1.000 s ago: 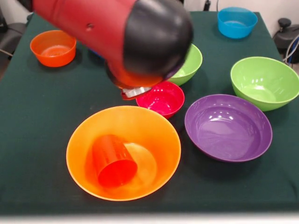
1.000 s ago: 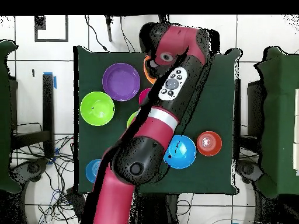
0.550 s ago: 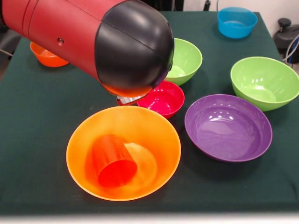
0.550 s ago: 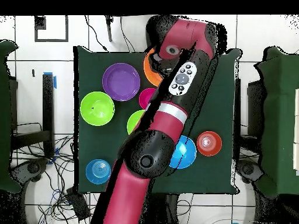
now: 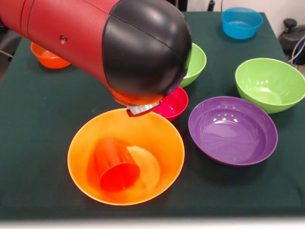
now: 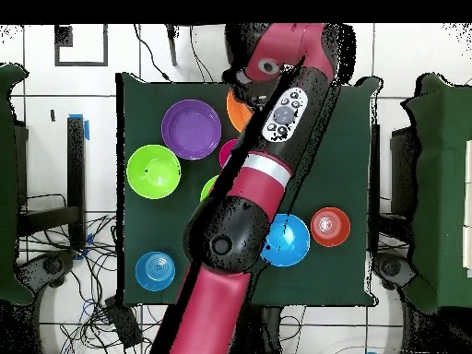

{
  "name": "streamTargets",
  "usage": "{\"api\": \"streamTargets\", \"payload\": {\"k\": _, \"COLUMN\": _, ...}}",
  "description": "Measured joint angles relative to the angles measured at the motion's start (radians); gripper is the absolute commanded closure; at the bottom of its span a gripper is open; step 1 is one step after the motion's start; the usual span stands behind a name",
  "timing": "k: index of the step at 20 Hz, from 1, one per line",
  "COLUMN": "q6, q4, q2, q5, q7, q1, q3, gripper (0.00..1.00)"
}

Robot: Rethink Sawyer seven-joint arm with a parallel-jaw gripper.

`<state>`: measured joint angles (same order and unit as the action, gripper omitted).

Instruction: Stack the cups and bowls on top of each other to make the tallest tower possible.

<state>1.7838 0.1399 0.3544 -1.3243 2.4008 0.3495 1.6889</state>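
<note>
Orange cup [image 5: 114, 164] tipped on side in big orange bowl [image 5: 157, 131]. Claw [image 5: 142, 109] above bowl's far rim, crimson bowl [image 5: 172, 102] beside; claw state: can't tell. Step: approach. Next: descend, grip cup, right it.

Bowls: glossy, smooth plastic, with highlights on the purple bowl [image 5: 232, 130] and big orange bowl [image 5: 157, 138]. Orange cup [image 5: 114, 164]: translucent plastic. Counter [image 5: 43, 109]: matt dark-green cloth. Arm [image 5: 95, 43]: smooth red and black shell, satin sheen.
</note>
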Motion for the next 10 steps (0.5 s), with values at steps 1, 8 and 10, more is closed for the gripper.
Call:
{"api": "streamTargets", "payload": {"k": 1, "q6": 0.000, "q4": 0.000, "q2": 0.001, "q5": -0.020, "q7": 0.000, "q1": 0.002, "q3": 0.020, "gripper": 0.00}}
{"api": "streamTargets", "payload": {"k": 8, "q6": 0.000, "q4": -0.001, "q2": 0.010, "q5": -0.125, "q7": 0.000, "q1": 0.018, "q3": 0.138, "gripper": 0.00}}
{"api": "streamTargets", "payload": {"k": 10, "q6": 0.000, "q4": -0.001, "q2": 0.012, "q5": -0.145, "q7": 0.000, "q1": 0.020, "q3": 0.166, "gripper": 0.00}}
